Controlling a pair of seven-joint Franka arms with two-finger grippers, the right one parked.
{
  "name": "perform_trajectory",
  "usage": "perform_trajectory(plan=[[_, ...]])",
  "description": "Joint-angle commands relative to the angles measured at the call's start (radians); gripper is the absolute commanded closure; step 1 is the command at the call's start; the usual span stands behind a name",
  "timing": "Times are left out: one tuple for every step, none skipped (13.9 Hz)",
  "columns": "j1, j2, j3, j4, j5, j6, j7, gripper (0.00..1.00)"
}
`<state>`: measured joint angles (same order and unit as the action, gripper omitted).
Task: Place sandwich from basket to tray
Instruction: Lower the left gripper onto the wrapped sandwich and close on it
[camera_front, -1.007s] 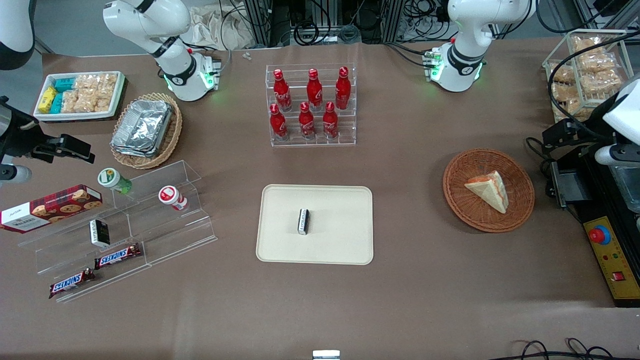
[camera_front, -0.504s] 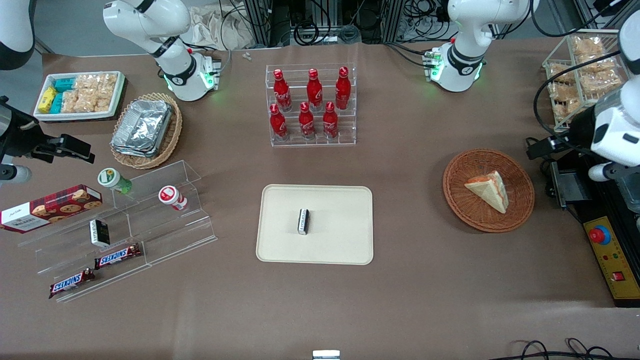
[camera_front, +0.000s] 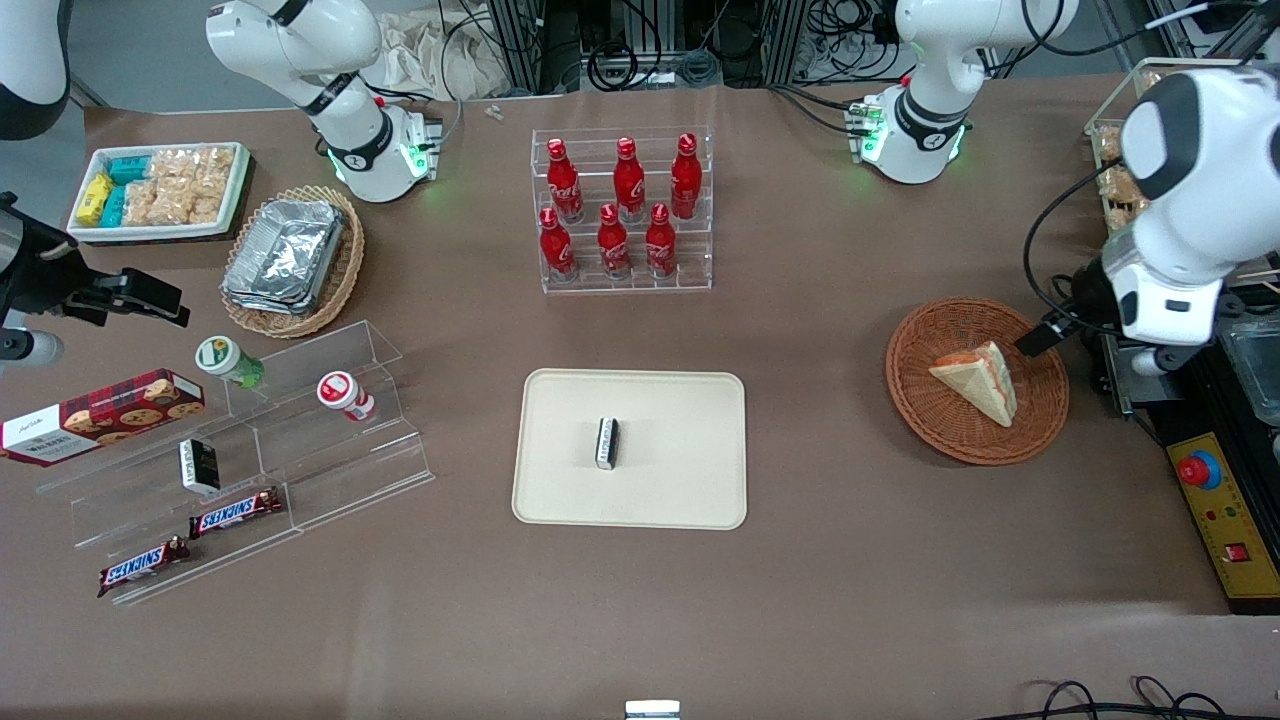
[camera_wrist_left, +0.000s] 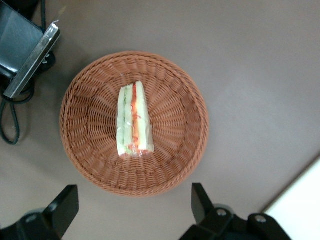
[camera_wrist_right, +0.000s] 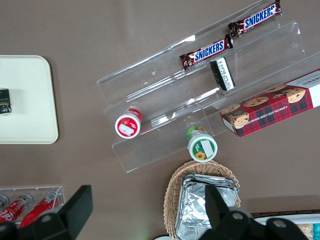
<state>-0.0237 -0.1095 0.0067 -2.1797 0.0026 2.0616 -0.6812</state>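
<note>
The sandwich (camera_front: 978, 381), a pale wedge in clear wrap with orange-red and green filling, lies in the round reddish-brown basket (camera_front: 925, 415). It also shows in the left wrist view (camera_wrist_left: 133, 121), in the basket (camera_wrist_left: 90, 160). My left gripper (camera_front: 1065, 325) hangs open and empty above the basket's rim toward the working arm's end. In the left wrist view the gripper (camera_wrist_left: 132, 210) has its fingers (camera_wrist_left: 200, 202) spread wider than the sandwich. The cream tray (camera_front: 690, 480) lies at the table's middle with a small black-and-white bar (camera_front: 607, 442) on it.
A rack of red bottles (camera_front: 622, 210) stands farther from the camera than the tray. A black clamp and control box (camera_front: 1215, 500) sit at the working arm's end. Clear shelves with snacks (camera_front: 250, 440) and an oval basket of foil trays (camera_front: 292, 260) lie toward the parked arm's end.
The left arm has swung in from the table's end toward the basket, bringing the gripper over the basket's rim. The sandwich has not moved.
</note>
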Motion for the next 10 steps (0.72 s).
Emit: perform_trajectory(plan=[[-0.002,-0.024,0.006,-0.113,0.033,0.129,-0.079,0.0],[-0.001,0.016,0.006,-0.12,0.033,0.156,-0.095,0.0],[-0.001,0.052,0.004,-0.121,0.034,0.188,-0.121,0.0],[-0.001,0.076,0.004,-0.126,0.036,0.224,-0.145,0.0],[-0.001,0.097,0.004,-0.14,0.034,0.256,-0.159,0.0],[0.001,0.117,0.006,-0.152,0.034,0.296,-0.162,0.0],[0.001,0.137,0.007,-0.161,0.034,0.331,-0.176,0.0],[0.001,0.158,0.007,-0.164,0.034,0.36,-0.199,0.0],[0.001,0.178,0.007,-0.166,0.034,0.376,-0.217,0.0],[0.001,0.189,0.007,-0.169,0.034,0.385,-0.221,0.0]])
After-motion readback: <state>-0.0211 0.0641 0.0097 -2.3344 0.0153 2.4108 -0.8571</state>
